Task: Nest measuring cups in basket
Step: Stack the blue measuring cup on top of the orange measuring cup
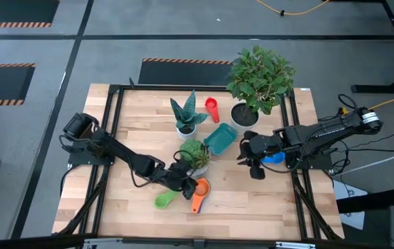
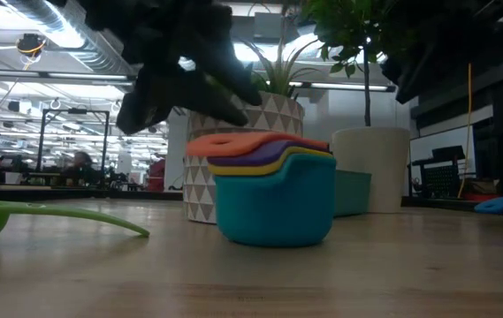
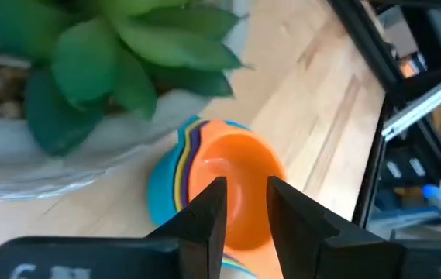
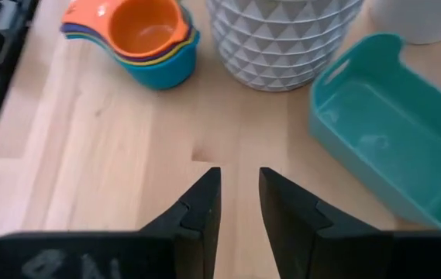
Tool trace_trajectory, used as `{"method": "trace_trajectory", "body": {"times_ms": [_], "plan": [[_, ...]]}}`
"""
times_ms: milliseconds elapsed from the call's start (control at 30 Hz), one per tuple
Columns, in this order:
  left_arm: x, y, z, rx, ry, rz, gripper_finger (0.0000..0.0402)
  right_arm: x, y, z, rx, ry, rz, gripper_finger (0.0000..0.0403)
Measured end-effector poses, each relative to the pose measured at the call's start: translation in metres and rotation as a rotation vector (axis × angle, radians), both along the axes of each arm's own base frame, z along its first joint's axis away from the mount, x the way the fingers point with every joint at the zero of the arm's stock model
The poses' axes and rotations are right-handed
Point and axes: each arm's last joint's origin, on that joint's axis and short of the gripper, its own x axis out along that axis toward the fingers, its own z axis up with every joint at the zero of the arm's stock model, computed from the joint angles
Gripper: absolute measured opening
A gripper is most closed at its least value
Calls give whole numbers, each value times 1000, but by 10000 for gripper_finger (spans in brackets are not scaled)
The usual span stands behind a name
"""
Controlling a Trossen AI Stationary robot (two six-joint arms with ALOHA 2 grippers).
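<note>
Several nested cups (image 1: 198, 190) are seen stacked on the table (image 1: 252, 200) beside the succulent (image 1: 195, 153), under the left gripper (image 3: 239, 203), fingers parted. Nearby, the right gripper (image 4: 239, 194) is held released near the basket (image 1: 220, 139).

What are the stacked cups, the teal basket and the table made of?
Stacked measuring cups: likely plastic, smooth with bright solid colors. Teal basket: probably plastic too, with a soft sheen and rounded molded edges. Table: looks like light wood, with plank seams and grain lines.
</note>
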Motion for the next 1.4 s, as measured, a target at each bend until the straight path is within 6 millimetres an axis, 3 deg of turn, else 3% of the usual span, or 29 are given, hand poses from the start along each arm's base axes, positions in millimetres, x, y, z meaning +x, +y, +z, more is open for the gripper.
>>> {"method": "trace_trajectory", "body": {"times_ms": [300,633,967,1167,1400], "plan": [[-3,-5,7,-29,-1,-155,83,-15,1,0,105,115,68,94],[-2,-4,7,8,-9,-152,83,-51,-7,2,212,361,-189,94],[-2,-4,7,16,-10,-154,83,-71,-17,-6,65,535,-477,94],[-2,-4,7,28,-11,-162,83,-80,-22,-7,-53,587,-547,94],[-2,-4,7,29,-11,-162,82,-75,-29,-10,-124,611,-522,94]]}}
